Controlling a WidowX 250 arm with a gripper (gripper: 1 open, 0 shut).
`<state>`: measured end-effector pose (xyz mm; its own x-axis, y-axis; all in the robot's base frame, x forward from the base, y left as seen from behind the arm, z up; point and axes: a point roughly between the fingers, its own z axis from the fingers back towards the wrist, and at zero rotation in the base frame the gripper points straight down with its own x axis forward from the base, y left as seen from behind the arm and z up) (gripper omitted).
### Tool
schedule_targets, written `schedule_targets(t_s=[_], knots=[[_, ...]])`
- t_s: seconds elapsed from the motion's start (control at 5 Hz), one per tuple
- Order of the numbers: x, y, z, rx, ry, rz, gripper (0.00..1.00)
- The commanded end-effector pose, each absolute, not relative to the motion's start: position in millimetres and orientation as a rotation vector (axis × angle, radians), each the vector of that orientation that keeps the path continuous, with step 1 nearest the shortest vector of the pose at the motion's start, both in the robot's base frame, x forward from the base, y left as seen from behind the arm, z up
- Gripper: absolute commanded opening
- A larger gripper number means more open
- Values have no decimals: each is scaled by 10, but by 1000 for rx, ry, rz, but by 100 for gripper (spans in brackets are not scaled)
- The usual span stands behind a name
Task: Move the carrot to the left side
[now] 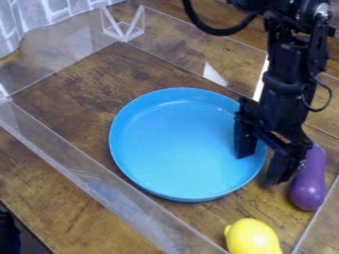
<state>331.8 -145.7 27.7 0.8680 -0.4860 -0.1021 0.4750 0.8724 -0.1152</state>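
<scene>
No carrot shows in the camera view; it is hidden or out of view. My gripper (263, 159) points straight down at the right rim of the blue plate (166, 144), its black fingers (247, 141) spread open with the rim between them. The fingertips are low, close to the table, one inside the plate's edge and the other outside it, beside a purple eggplant (308, 179). The arm rises from there to the upper right.
A yellow lemon (255, 238) lies at the front edge, below the eggplant. Clear plastic walls (54, 149) fence the wooden table on the left and front. A clear plastic stand (126, 20) sits at the back left.
</scene>
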Motion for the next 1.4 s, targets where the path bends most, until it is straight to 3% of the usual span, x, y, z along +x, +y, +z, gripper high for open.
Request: schedule_targets(t_s=[0.0, 0.6, 1.2], knots=[[3294, -1509, 511, -97, 72, -500, 0], [3003, -1688, 658, -112, 57, -268, 0], [2852, -1524, 826, -106, 45, -315, 0]])
